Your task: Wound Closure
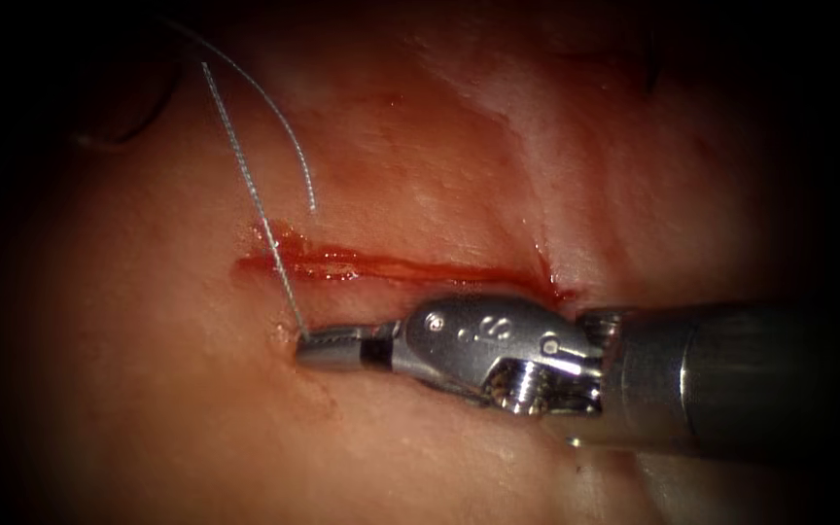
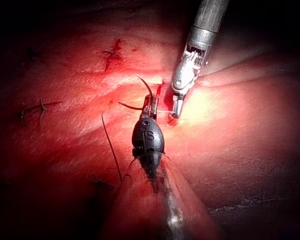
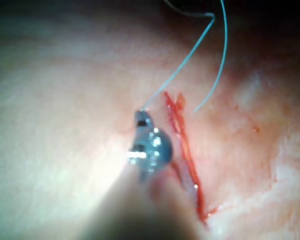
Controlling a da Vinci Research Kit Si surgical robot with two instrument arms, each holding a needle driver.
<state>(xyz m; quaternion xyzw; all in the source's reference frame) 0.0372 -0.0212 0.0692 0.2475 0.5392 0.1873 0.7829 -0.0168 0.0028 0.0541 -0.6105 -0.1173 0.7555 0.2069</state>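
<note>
- Your right arm's steel tool (image 1: 328, 347) grips the thin pale thread (image 1: 250, 190) just below the red cut (image 1: 391, 267) in the soft, slippery tissue (image 1: 148, 418).
- That limp thread probably frays; hold it lightly.

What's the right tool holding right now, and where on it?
The right tool is shut on the thread, gripping it at its lower end, just below the left end of the cut. No needle between its jaws.
</note>
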